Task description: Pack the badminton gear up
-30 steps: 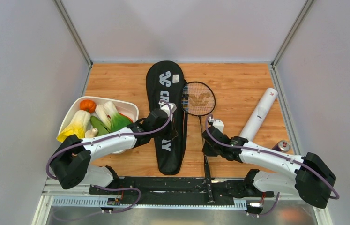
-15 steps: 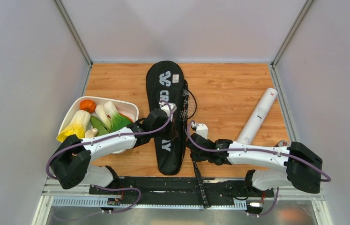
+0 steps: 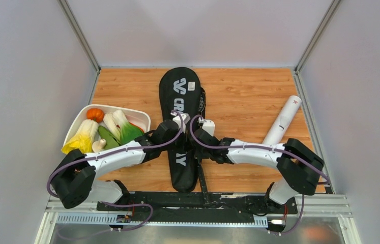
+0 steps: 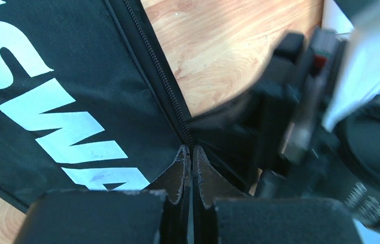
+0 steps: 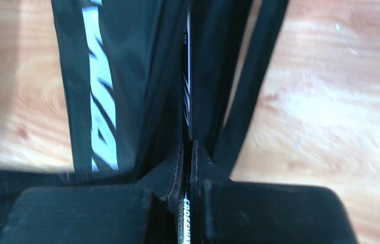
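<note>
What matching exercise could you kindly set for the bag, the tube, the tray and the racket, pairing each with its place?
Things:
1. bag
2. tube
3. tray
4. racket

Places:
A. on the right, lying at a slant
B. partly inside the bag
C. on the left
D. in the middle, lying lengthwise

Pairs: 1-D, 2-A, 3-C, 4-B.

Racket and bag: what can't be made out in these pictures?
- racket head: in the top view, nearly all of it is hidden inside the racket bag, so its depth is unclear.
- left gripper: in the left wrist view, it is shut at the bag's zipper edge. Its own fingers hide whether zipper pull or fabric is pinched.
- right gripper: in the right wrist view, it is shut on the racket shaft. The bag opening beyond is dark and blurred.
- Bag contents: hidden in every view.
</note>
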`<move>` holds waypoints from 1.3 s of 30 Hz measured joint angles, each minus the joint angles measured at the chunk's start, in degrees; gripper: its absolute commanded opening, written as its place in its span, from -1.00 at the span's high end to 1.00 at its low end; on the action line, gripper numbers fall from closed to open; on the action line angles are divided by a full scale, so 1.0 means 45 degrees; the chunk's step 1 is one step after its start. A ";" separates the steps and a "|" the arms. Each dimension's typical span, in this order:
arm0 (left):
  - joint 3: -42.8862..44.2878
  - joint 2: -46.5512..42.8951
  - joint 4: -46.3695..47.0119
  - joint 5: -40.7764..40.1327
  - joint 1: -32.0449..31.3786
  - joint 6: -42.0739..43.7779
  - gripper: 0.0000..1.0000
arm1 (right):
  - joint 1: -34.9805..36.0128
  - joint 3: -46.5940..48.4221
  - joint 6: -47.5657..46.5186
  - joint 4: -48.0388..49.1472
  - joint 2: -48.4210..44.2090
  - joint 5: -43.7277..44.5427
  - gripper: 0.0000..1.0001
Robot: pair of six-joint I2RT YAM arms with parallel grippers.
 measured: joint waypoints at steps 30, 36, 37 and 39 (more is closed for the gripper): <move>-0.1739 -0.0869 0.1321 0.0185 0.0010 -0.1681 1.00 | -0.2613 -0.2934 -0.1001 0.4405 -0.1117 -0.5435 -0.04; -0.1671 -0.0840 0.1253 0.0189 0.0010 -0.1676 1.00 | -0.2603 -0.3657 -0.1049 0.4692 -0.1928 -0.6363 -0.04; -0.1656 -0.0835 0.1239 0.0189 0.0010 -0.1681 1.00 | -0.2574 -0.3657 -0.1044 0.4750 -0.1928 -0.6441 -0.04; -0.1656 -0.0831 0.1239 0.0185 0.0010 -0.1681 1.00 | -0.2511 -0.3657 -0.1039 0.4847 -0.1914 -0.6470 -0.03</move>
